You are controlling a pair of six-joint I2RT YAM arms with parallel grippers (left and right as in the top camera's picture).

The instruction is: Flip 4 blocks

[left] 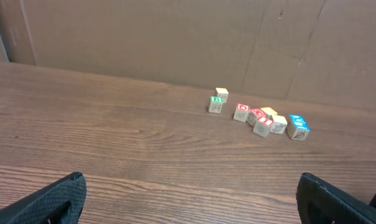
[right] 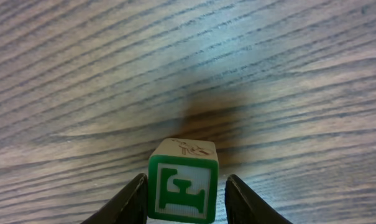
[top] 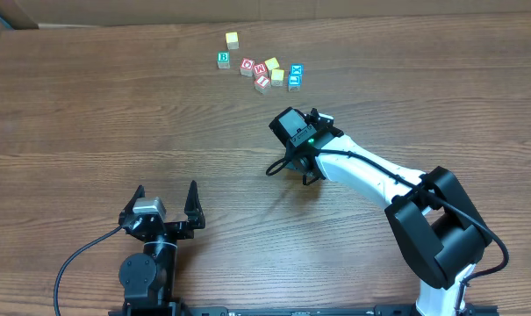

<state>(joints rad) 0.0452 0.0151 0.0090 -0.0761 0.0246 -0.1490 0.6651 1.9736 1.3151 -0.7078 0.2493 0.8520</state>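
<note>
**Overhead view.** The brown wood-grain table (top: 89, 105) carries a cluster of small wooden alphabet cubes (top: 261, 68) near its far edge, showing green, red, yellow and blue faces. The left gripper (top: 167, 204) sits at the near edge, well apart from the cluster, with its fingers spread wide and nothing between them. The white right arm (top: 370, 171) reaches toward the table centre, and its black head hides whatever lies beneath it.

**Left wrist view.** The two left fingers show only at the lower corners. The cluster lies far ahead.

**Right wrist view.** The right gripper (right: 184, 199) brackets a pale wooden cube with a green-framed letter (right: 183, 191). The cube's upper face bears a faint drawing. The right fingers (right: 130, 202) stand narrow, just beside the cube. A sliver of gap shows on one side.
</note>
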